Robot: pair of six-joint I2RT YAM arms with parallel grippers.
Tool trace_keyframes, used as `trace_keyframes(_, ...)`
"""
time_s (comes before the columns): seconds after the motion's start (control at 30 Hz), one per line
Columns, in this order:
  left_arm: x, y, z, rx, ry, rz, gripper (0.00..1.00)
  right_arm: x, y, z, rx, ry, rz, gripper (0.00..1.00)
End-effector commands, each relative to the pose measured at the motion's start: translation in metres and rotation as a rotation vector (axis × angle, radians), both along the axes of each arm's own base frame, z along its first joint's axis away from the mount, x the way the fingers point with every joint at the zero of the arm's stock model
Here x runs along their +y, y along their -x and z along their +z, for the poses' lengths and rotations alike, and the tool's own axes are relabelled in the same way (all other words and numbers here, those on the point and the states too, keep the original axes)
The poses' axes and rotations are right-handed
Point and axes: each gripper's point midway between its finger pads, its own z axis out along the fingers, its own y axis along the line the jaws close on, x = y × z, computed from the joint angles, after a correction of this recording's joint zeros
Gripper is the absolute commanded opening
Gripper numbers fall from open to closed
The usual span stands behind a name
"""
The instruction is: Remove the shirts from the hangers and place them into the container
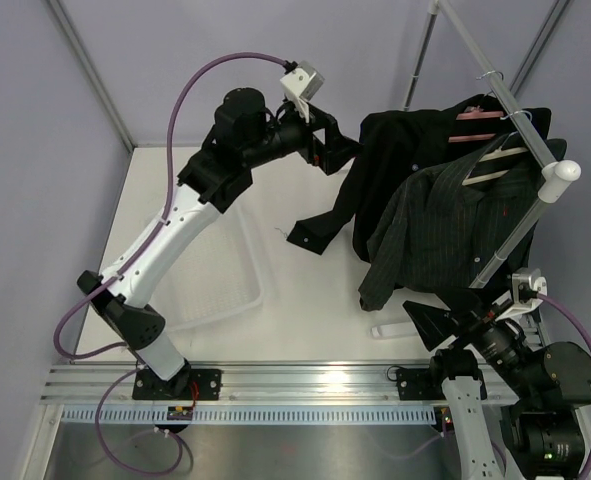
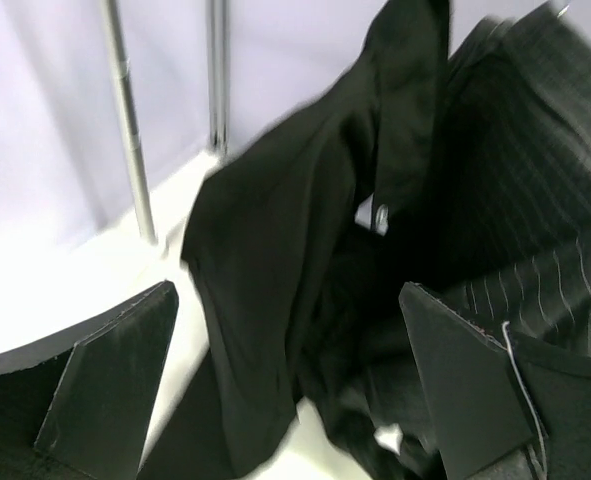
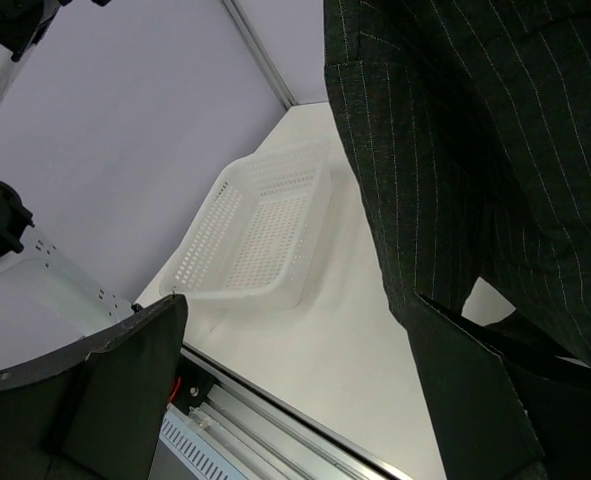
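white perforated plastic basket [image 3: 215, 230] with rounded corners sits on the pale table [image 1: 315, 290] at left. the left gripper [image 2: 285, 320], jaws spread wide, hovers at the smooth plain black long-sleeved shirt [image 1: 400, 150] on its slim pink hanger [image 1: 478, 115]. beside it, the charcoal pinstriped shirt [image 1: 445, 225] hangs from a cream-white hanger [image 1: 497, 165]; the right gripper [image 1: 437, 320] gapes open below its hem.

Rack pole [image 1: 472, 47]: grey metal, slanting across my far right.
Knob [image 1: 562, 172]: white, capping its near end.
Table [image 1: 310, 300]: white, under me.
Small tube [image 1: 387, 329]: white, lying by the rail [image 1: 305, 378].
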Motion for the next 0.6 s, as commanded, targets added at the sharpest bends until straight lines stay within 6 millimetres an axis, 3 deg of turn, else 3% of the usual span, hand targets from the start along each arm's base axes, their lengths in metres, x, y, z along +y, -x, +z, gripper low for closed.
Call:
trace_keyframes(0.0,-0.017,0.002,0.054,-0.263,0.113,-0.092,0.99,0.002,0.001,0.004,-0.004,-0.008,0.011,0.99)
trace_keyframes(0.13,-0.045,0.005,0.045,-0.293,0.153,-0.236,0.94,-0.002,0.006,0.004,-0.018,0.007,-0.014,0.99)
trace_keyframes(0.23,-0.06,0.005,0.05,-0.289,0.179,-0.293,0.9,-0.003,0.009,0.005,-0.02,0.017,-0.025,0.99)
trace_keyframes(0.27,-0.071,-0.003,0.038,-0.262,0.167,-0.312,0.86,-0.004,0.011,0.006,-0.023,0.018,-0.027,0.99)
trace_keyframes(0.3,-0.073,-0.001,0.047,-0.269,0.185,-0.324,0.86,-0.004,0.012,0.006,-0.024,0.018,-0.027,1.0)
trace_keyframes(0.47,-0.091,-0.007,0.039,-0.257,0.207,-0.357,0.86,-0.004,0.012,0.004,-0.021,0.018,-0.027,0.99)
trace_keyframes(0.57,-0.099,-0.012,0.037,-0.257,0.209,-0.361,0.8,-0.004,0.012,0.002,-0.022,0.022,-0.024,0.99)
